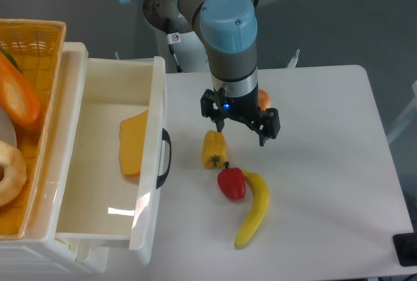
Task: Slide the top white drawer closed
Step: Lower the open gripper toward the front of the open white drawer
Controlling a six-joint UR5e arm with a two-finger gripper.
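Table (326, 163): you see a white top filling the right and centre of the frame.
Arm (228, 27): grey and blue, it comes down from the top centre and ends over the middle of the table.
Cabinet (71, 56): white, at the left edge, with its top rim showing behind the drawer.
Drawer (91, 183): the top white drawer sits at centre left, pulled far out toward the table's middle. Its deep tray is open to view and its front faces right.
Basket (39, 33): woven yellow, at the upper left on top of the cabinet, holding an orange item and something pale.
Slice (133, 144): a flat yellow-orange piece lies inside the drawer, near the front wall.
Banana (255, 209): lower centre, just right of the red pepper.
Handle (165, 158): curved and black, on the drawer front, facing the gripper's side.
Peppers: a yellow pepper (214, 149) just below the gripper, a red pepper (232, 183) beneath that.
Progress: judge it as not begun. The drawer is fully open and nothing touches its front, so the whole push leftward remains for you.
Gripper (242, 136): it hangs right of the handle, near but apart. Its fingers look spread with nothing between them. It holds nothing and does not touch the drawer.
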